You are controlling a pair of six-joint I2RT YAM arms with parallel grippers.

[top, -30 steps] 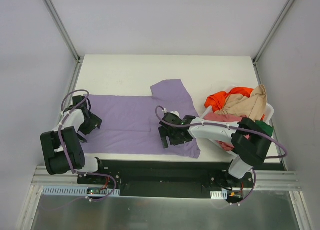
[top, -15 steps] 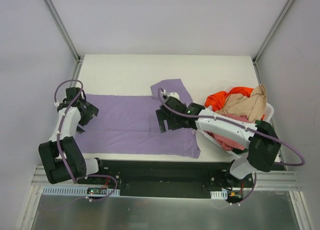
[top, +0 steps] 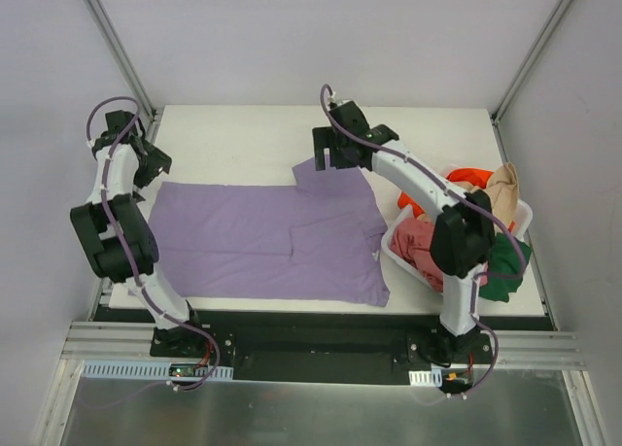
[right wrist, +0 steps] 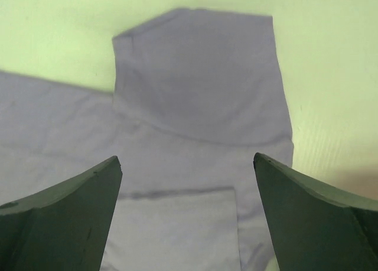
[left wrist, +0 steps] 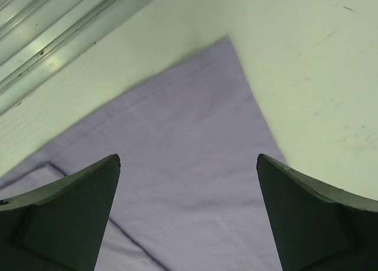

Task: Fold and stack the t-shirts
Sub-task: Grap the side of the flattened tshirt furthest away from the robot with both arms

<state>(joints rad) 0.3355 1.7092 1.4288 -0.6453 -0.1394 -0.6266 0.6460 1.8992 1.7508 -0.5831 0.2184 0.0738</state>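
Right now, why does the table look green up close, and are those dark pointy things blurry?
Left wrist view: the table has a greenish tint, and the fingers are slightly soft at their edges. Right wrist view: same tint, the shirt fairly sharp, a soft shadow along its edge. Top view: the table looks white, evenly lit, no glare.

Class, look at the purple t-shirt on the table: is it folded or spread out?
Partly folded: the purple t-shirt lies flat, far sleeve sticking out, the whole near side folded onto it.
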